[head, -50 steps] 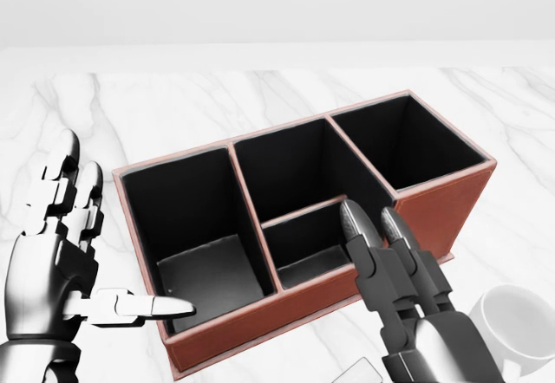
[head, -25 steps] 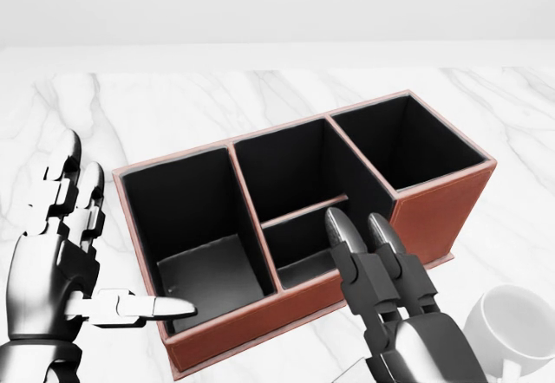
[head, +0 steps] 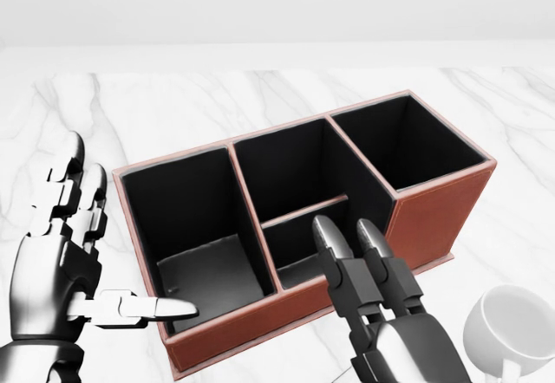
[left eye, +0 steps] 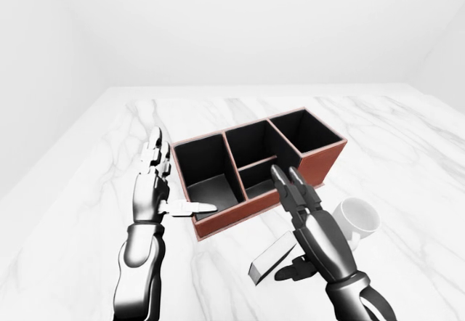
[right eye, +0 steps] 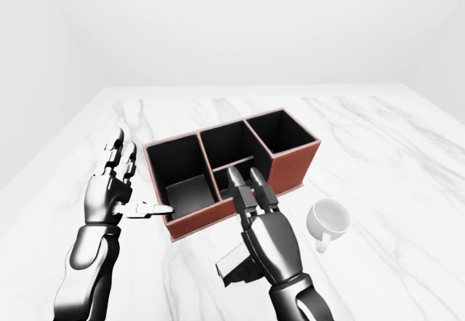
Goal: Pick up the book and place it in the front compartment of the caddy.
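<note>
The book (left eye: 272,261) lies flat near the worktop's near edge under the right hand (left eye: 309,223), fingers straight and holding nothing, left hand (left eye: 154,190) splayed wide beside the caddy (left eye: 301,163); grasping seems next

My left hand (left eye: 154,187) stands open beside the caddy (left eye: 256,167), thumb reaching over its left compartment. My right hand (left eye: 309,223) hovers spread above the book (left eye: 270,260) lying on the marble table (left eye: 87,212), cup (left eye: 358,218) just right.
</note>
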